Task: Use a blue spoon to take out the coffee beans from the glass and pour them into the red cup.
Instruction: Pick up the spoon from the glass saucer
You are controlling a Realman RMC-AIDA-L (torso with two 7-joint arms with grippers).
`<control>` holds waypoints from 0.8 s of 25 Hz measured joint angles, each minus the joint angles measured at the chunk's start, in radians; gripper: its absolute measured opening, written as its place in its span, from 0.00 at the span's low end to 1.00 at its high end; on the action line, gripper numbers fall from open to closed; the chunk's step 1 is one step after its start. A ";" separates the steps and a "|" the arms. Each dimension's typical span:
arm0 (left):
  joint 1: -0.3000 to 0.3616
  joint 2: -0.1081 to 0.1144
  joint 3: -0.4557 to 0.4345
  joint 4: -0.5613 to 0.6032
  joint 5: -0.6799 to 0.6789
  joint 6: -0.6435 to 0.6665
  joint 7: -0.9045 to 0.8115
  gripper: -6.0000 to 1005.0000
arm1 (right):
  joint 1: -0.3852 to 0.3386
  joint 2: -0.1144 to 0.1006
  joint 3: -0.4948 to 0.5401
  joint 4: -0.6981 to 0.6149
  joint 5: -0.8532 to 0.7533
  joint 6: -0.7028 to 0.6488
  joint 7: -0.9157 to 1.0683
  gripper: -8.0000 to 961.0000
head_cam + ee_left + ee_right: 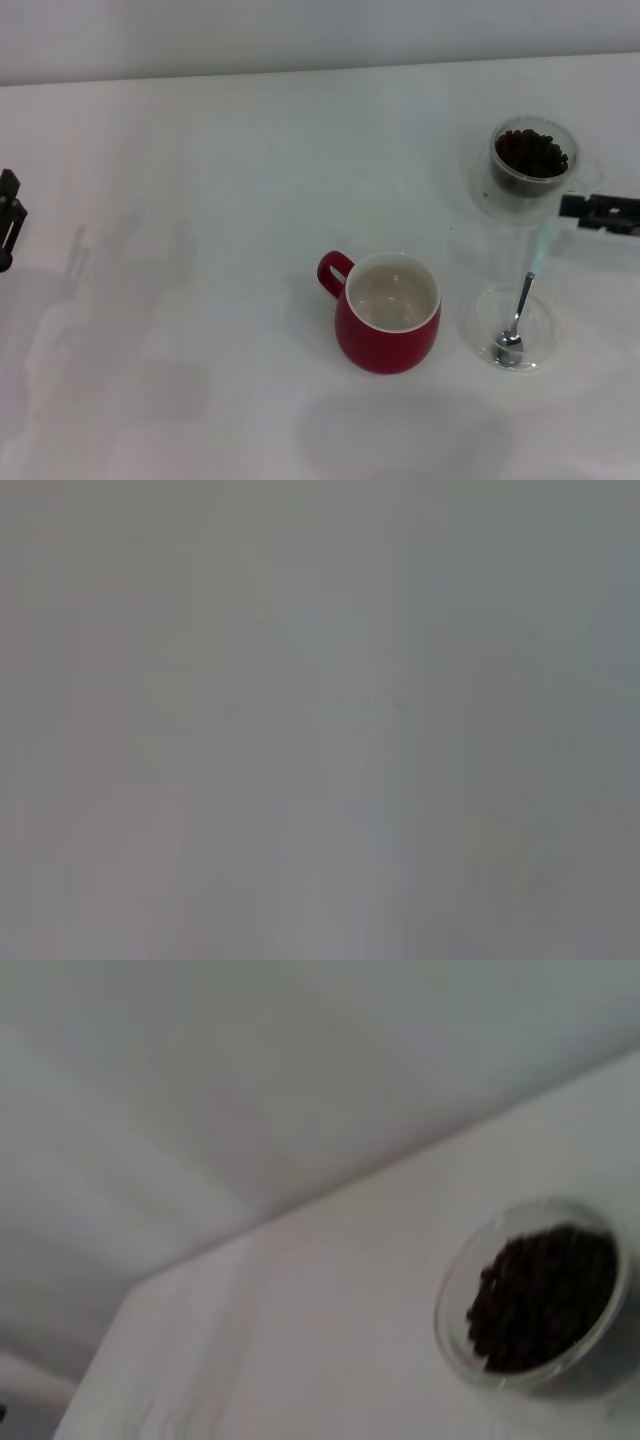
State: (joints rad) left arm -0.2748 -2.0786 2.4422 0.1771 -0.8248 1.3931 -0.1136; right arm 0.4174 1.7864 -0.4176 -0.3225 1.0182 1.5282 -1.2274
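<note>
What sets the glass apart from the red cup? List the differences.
The glass is clear and see-through; the red cup is glossy red with a white inside. The glass holds coffee beans; the red cup holds none. The glass looks smaller and shows a faint clear handle; the red cup has a loop handle. Both stand upright on the table.

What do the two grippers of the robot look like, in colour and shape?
Only small parts show in the head view. The left gripper is black and angular, with blocky segments. The right gripper is a black, flat, bar-like piece with small pale marks. No cables or sleeves are visible.
</note>
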 joint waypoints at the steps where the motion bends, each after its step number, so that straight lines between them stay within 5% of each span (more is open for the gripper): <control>1: 0.000 0.000 0.000 0.000 0.001 0.002 0.001 0.68 | 0.007 0.003 -0.001 0.000 -0.011 0.001 0.013 0.91; 20: -0.013 0.000 0.001 -0.002 0.010 0.003 0.003 0.68 | 0.026 0.041 -0.030 0.005 -0.039 -0.091 0.042 0.91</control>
State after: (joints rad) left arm -0.2878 -2.0786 2.4428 0.1749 -0.8144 1.3959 -0.1107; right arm 0.4433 1.8273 -0.4479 -0.3178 0.9788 1.4368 -1.1853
